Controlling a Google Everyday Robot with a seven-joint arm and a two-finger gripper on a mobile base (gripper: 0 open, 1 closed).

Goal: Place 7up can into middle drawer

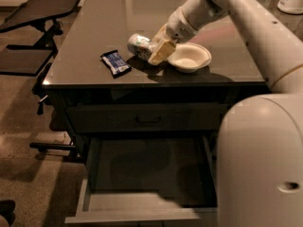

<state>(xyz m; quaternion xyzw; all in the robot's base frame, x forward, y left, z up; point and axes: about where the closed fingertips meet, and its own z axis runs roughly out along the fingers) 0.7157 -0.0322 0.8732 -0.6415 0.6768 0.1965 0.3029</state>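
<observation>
The 7up can (140,44) is white-silver with green marks and lies on its side, raised just above the dark tabletop (94,27), with its shadow beneath it. My gripper (157,50) reaches down from the upper right and is shut on the can's right end, its cream fingers (161,51) around it. The middle drawer (137,215) is pulled open below the table's front, dark and deep inside, with a lighter grey rim. It sits well below and in front of the can.
A white bowl (190,57) sits just right of the gripper. A flat dark-blue snack packet (115,63) lies left of the can. A closed upper drawer with a bar handle (149,120) is above the open one. A black stand (40,8) is at left.
</observation>
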